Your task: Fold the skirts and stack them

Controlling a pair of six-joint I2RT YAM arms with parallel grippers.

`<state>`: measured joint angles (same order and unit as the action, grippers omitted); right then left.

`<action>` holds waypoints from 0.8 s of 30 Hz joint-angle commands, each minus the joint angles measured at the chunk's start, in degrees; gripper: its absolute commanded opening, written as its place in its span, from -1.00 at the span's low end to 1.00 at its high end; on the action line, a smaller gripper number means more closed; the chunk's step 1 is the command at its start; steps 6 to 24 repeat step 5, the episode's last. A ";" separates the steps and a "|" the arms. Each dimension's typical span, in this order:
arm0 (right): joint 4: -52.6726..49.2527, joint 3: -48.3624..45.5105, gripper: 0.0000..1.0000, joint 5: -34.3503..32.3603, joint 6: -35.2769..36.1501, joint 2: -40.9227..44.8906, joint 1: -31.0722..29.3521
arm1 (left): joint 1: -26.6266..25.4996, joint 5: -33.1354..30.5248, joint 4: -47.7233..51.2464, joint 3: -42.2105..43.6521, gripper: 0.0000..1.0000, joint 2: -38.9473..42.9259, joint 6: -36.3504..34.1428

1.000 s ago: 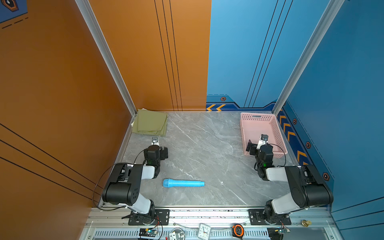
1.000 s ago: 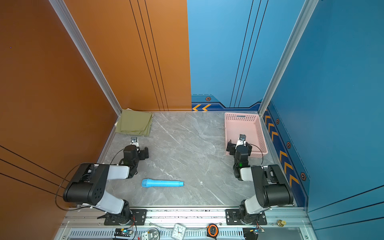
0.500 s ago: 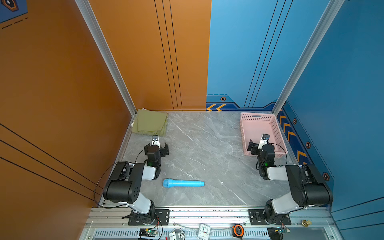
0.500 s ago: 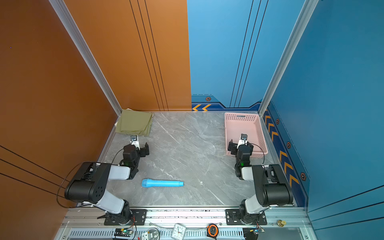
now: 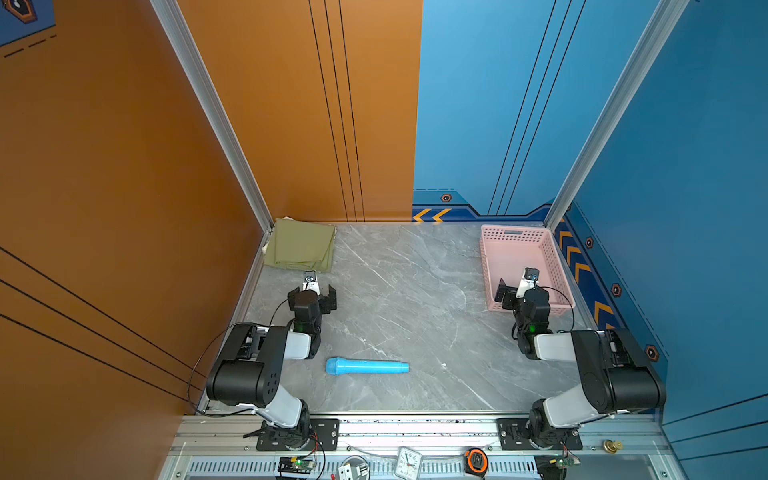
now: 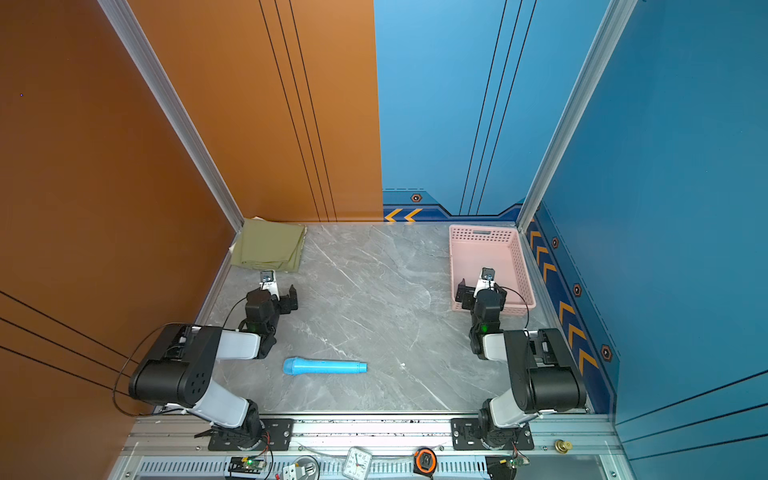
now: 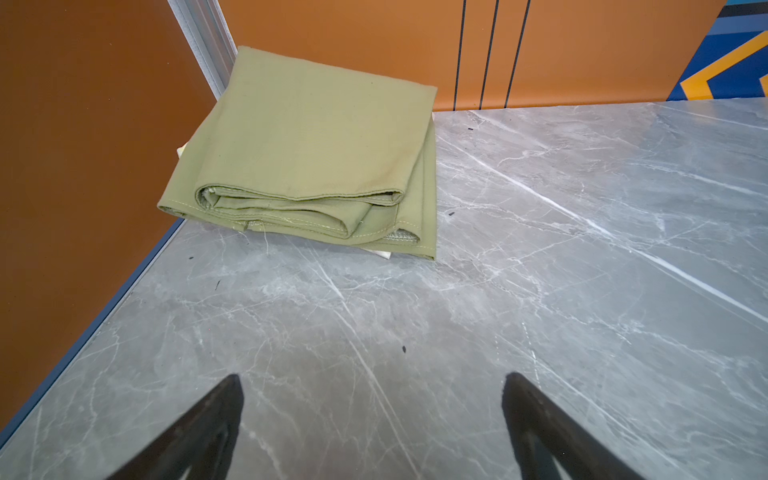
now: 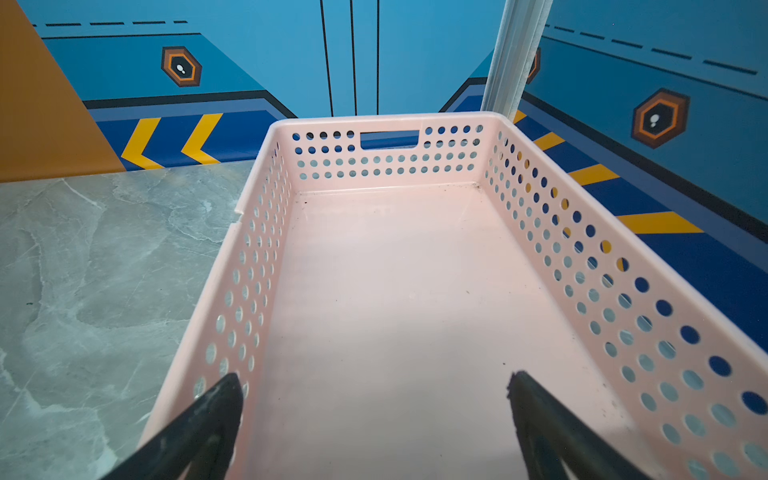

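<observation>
Left pincer edged toward olive skirt | right pincer above basket | both wide, empty

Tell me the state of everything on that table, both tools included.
olive skirt: folded, lying in the far left corner.
pink basket: upright, empty.
blue cylinder: lying on its side.
left tool: open, empty.
right tool: open, empty, at the basket's near end.

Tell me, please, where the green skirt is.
In both top views the green skirt lies folded in the far left corner, beside the orange wall.
</observation>
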<state>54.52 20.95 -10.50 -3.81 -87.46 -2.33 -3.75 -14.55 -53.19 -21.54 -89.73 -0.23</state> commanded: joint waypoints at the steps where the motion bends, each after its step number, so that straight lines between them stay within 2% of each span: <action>1: -2.71 0.61 1.00 1.17 0.18 -1.22 0.20 | 0.37 -0.22 -1.13 0.41 0.96 0.06 -0.19; 24: -2.49 0.40 1.00 1.09 0.13 -1.18 0.13 | 0.34 -0.15 -1.13 0.37 0.96 0.04 -0.18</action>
